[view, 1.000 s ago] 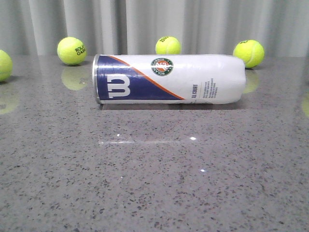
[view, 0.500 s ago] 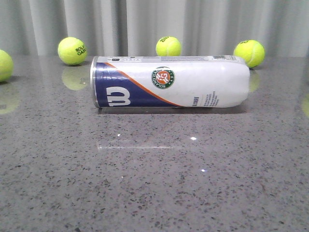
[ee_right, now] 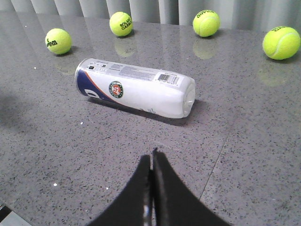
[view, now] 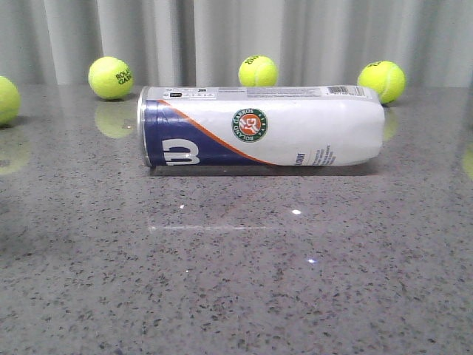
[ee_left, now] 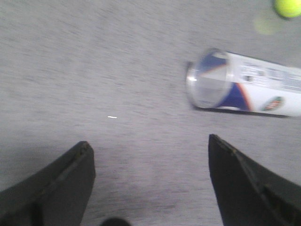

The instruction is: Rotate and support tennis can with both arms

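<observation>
The tennis can [view: 262, 126] lies on its side on the grey table, navy W end with the silver rim to the left, emblem facing front, barcode strip on top. Neither gripper shows in the front view. In the left wrist view my left gripper [ee_left: 149, 143] is open and empty above bare table, well short of the can's rim end [ee_left: 207, 80]. In the right wrist view my right gripper [ee_right: 151, 157] is shut and empty, apart from the can [ee_right: 136, 87], which lies beyond it with its white end nearer.
Several yellow-green tennis balls stand along the back: one at far left [view: 6, 100], one at left [view: 110, 78], one in the middle [view: 257, 70], one at right [view: 380, 81]. A grey curtain hangs behind. The speckled table [view: 236, 281] stretches in front of the can.
The can has rolled about its long axis: the W and emblem have turned downward and the barcode strip has come up on top. No gripper shows in the front frames.
</observation>
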